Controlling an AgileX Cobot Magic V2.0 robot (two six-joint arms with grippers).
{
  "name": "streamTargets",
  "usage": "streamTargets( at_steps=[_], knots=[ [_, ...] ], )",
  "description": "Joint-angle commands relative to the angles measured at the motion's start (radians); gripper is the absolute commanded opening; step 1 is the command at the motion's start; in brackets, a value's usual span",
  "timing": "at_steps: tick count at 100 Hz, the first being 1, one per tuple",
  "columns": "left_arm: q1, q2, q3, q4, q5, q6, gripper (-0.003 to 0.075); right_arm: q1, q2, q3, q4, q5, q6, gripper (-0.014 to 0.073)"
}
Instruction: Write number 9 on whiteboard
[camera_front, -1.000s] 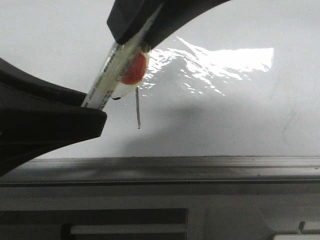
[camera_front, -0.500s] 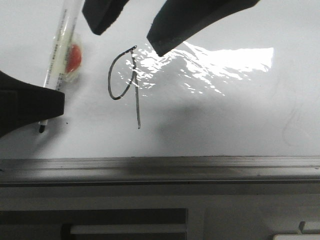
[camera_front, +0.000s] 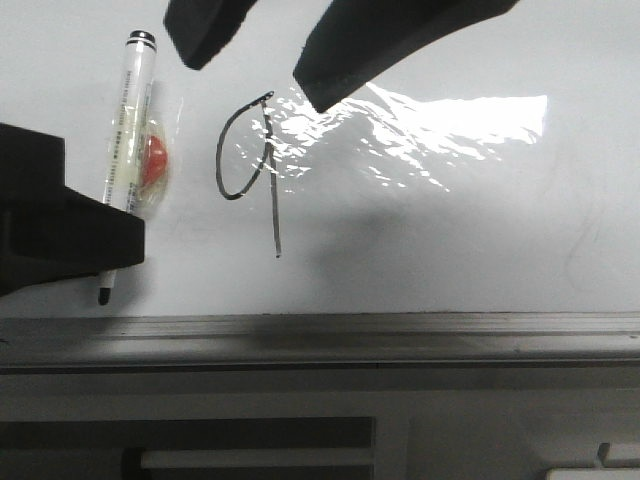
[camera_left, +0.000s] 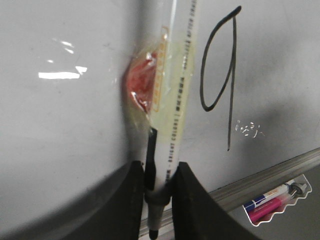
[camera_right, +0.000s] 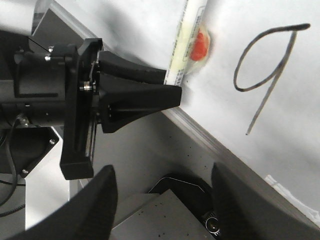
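1. the whiteboard (camera_front: 450, 250) fills the upper part of the front view, glossy white-grey, with a bright glare patch (camera_front: 450, 125) right of centre and a grey metal ledge (camera_front: 400, 335) along its lower edge.
2. the number 9 (camera_front: 250, 165) is drawn in thin black line on the board, left of centre, its narrow loop at the left and a long straight tail running down toward the ledge; the top of the figure overlaps the edge of the glare.
3. the left pincer (camera_left: 159, 187) is closed on a marker (camera_front: 128, 160), its two dark fingers (camera_left: 125, 200) pinching the barrel near the writing end.
4. the marker has a pale barrel with small print, a black cap end pointing up and a black tip (camera_front: 104, 295) pointing down near the ledge; it stands just left of the figure, apart from it.
5. a red blob (camera_front: 152, 165) inside clear wrap sits against the marker's barrel.
6. whether the tip touches the board cannot be told.
7. the right pincer (camera_front: 265, 45) hangs above the figure in the front view, its two dark fingers (camera_front: 380, 40) spread apart with nothing between them.
8. in the left wrist view a clear packet of markers (camera_left: 272, 202) lies beyond the ledge.
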Motion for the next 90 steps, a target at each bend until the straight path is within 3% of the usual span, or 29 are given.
streamTargets(
  at_steps=[1,49,74,90],
  knots=[
    [-0.005,-0.009,-0.031,-0.026,-0.028,-0.011,-0.0020,0.002,-0.021,-0.036,0.008,-0.055,-0.002,0.0367],
    [-0.005,-0.009,-0.031,-0.112,-0.018,-0.011,-0.0009,0.002,-0.021,-0.036,0.008,-0.055,-0.002,0.0367],
    [-0.005,-0.009,-0.031,-0.112,-0.022,-0.011,0.0218,0.002,-0.021,-0.036,0.008,-0.055,-0.002,0.0367],
    [-0.005,-0.009,-0.031,-0.110,-0.028,-0.011,0.0286,0.002,-0.021,-0.036,0.008,-0.055,-0.002,0.0367]
  ],
)
